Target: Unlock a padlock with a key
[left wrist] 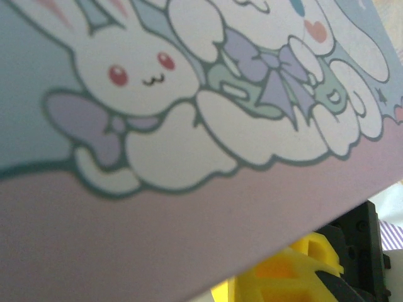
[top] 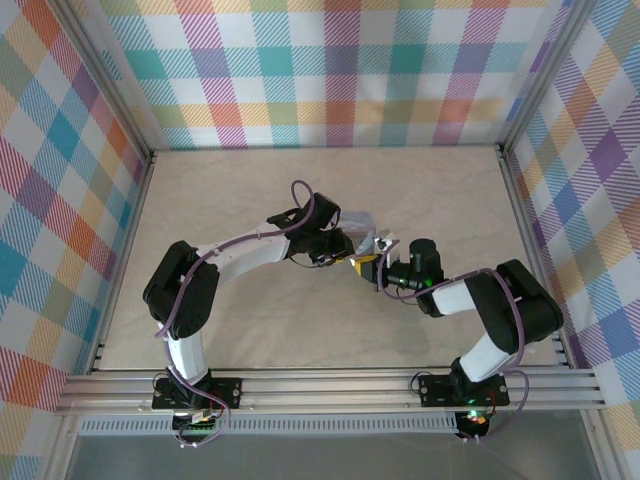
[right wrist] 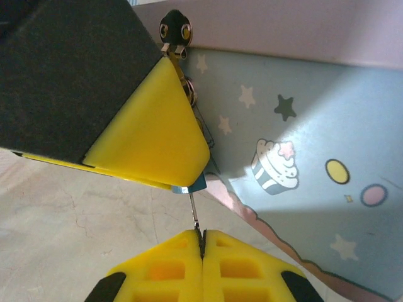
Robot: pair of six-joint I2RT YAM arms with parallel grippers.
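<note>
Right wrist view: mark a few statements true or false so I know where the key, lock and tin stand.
The right gripper is shut on a thin silvery key. True.
The key points away from the small blue padlock. False: its shaft runs up to the padlock.
The tin shows a cupcake drawing. True.
The tin is plain red. False: it is pale blue and lilac with cartoon drawings.
</note>
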